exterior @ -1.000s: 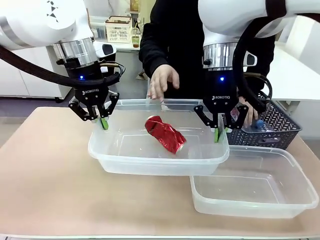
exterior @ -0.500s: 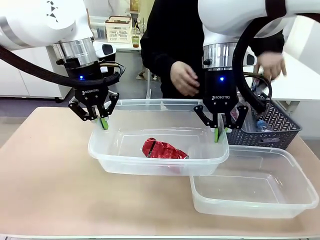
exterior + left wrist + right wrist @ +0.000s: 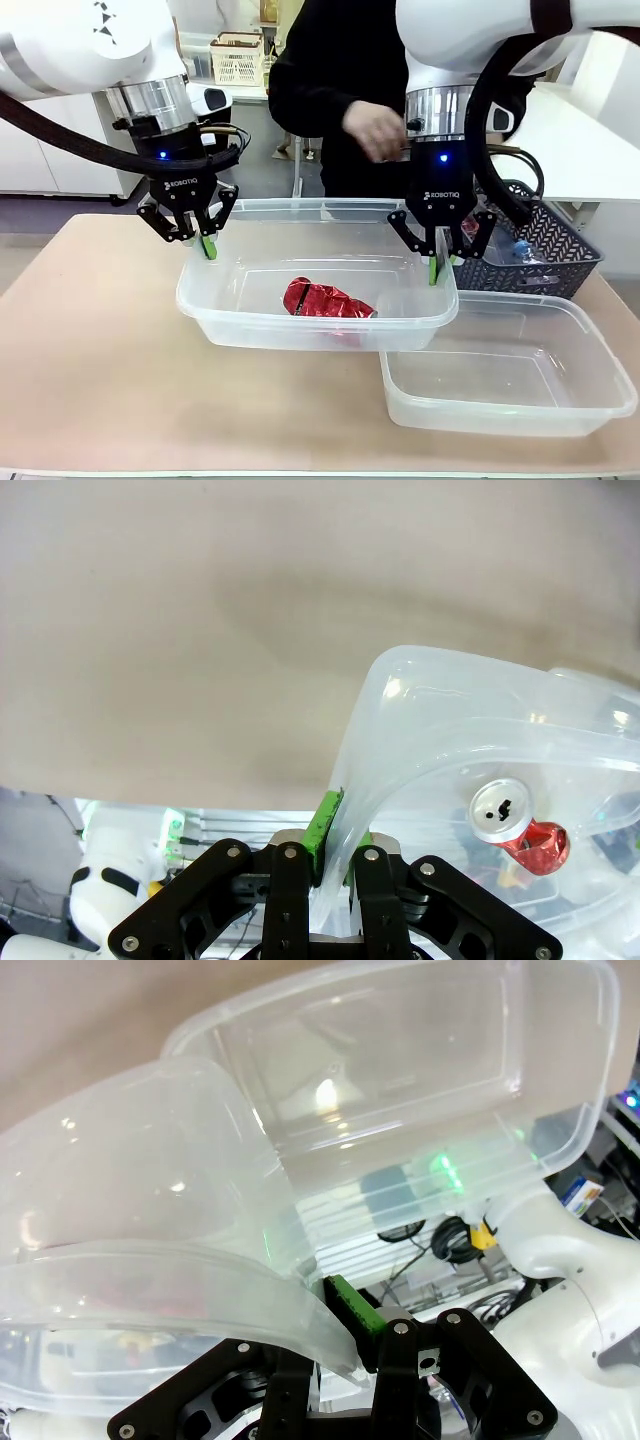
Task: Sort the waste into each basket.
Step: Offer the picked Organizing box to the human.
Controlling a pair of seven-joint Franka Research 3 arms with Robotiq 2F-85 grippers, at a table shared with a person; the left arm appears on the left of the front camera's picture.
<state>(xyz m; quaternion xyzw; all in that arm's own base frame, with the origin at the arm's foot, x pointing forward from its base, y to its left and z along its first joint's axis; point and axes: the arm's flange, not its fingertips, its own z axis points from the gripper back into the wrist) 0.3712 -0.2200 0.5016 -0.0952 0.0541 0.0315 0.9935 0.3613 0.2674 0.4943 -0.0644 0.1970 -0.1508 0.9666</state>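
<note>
Both our grippers are clamped on the same clear tub [image 3: 215, 318]: left gripper [image 3: 205, 243] pinching its left rim, right gripper [image 3: 438, 268] pinching the right rim. A crushed red can [image 3: 325, 299] lies on its side on that tub's floor, and the second clear tub [image 3: 500, 418] sits on the table [image 3: 90, 350] just front-right, tucked under the first one's corner. Behind it we see the dark lattice basket [image 3: 565, 255] with a bottle [image 3: 520, 247] inside.

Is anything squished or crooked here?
Yes. The red can lying in the tub is crumpled. That tub, pinched at its rim by the left gripper and right gripper, overlaps the second tub's corner.
</note>
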